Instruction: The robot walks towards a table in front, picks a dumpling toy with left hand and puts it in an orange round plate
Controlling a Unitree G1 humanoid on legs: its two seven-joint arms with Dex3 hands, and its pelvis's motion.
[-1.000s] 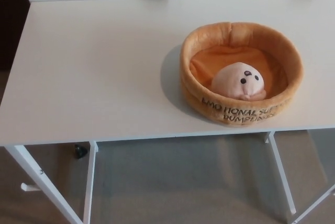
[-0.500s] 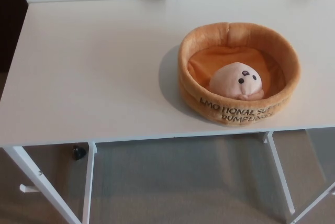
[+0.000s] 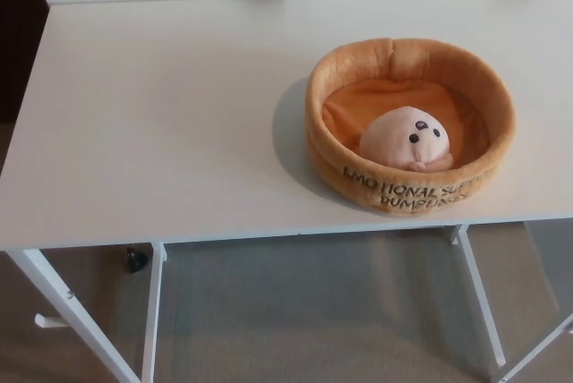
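Neither hand is in my view, so grip unknown; dumpling toy (image 3: 407, 139) already lies inside the orange plate (image 3: 410, 189) at right, task apparently complete.

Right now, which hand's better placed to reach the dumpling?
Likely right: the dumpling lies in the plate, which sits right of centre on the table. Neither hand is in view, though.
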